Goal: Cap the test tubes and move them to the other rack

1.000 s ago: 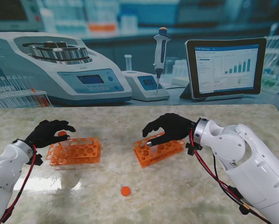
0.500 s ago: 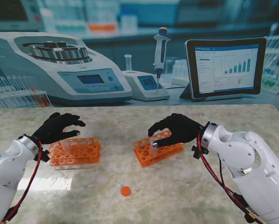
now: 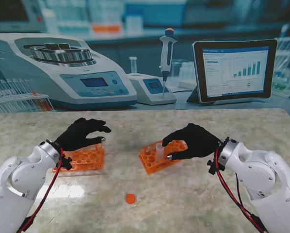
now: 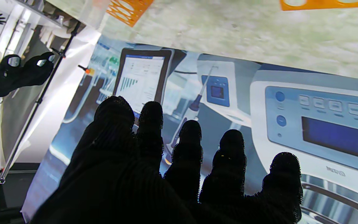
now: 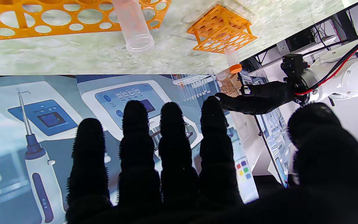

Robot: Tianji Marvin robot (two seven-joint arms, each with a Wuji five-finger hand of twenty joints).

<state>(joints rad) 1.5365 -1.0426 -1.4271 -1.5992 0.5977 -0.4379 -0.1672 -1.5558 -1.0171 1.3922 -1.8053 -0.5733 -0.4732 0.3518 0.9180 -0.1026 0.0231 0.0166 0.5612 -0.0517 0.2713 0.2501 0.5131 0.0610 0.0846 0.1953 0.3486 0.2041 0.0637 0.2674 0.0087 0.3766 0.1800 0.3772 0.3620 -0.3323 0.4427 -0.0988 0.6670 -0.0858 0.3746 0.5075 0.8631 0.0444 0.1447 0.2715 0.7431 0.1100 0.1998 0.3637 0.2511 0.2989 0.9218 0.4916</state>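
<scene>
We see two orange racks on the marbled table (image 3: 193,194). The left rack (image 3: 84,158) lies under our left hand (image 3: 82,133), which hovers over its far edge with the fingers spread and curled, gripping nothing. In the left wrist view those fingers (image 4: 190,146) stand apart with only the backdrop beyond them.

The right rack (image 3: 157,158) sits tilted near the middle of the table. An uncapped clear test tube (image 3: 160,149) stands in it, its open mouth plain in the right wrist view (image 5: 134,26). Our right hand (image 3: 193,141) hangs just to the right of that tube, over the rack's right end, thumb and fingers curved toward it. In the right wrist view the fingers (image 5: 171,140) are extended and separate from the thumb, and nothing lies between them, so the hand is holding nothing; from the stand view we cannot tell whether a fingertip touches the tube.

That same wrist view shows a second tube with an orange cap (image 5: 233,60) standing in the left rack (image 5: 222,29), close to the left hand (image 5: 256,96).

A loose orange cap (image 3: 130,198) lies on the table nearer to us, between the two racks and well apart from both hands.
</scene>
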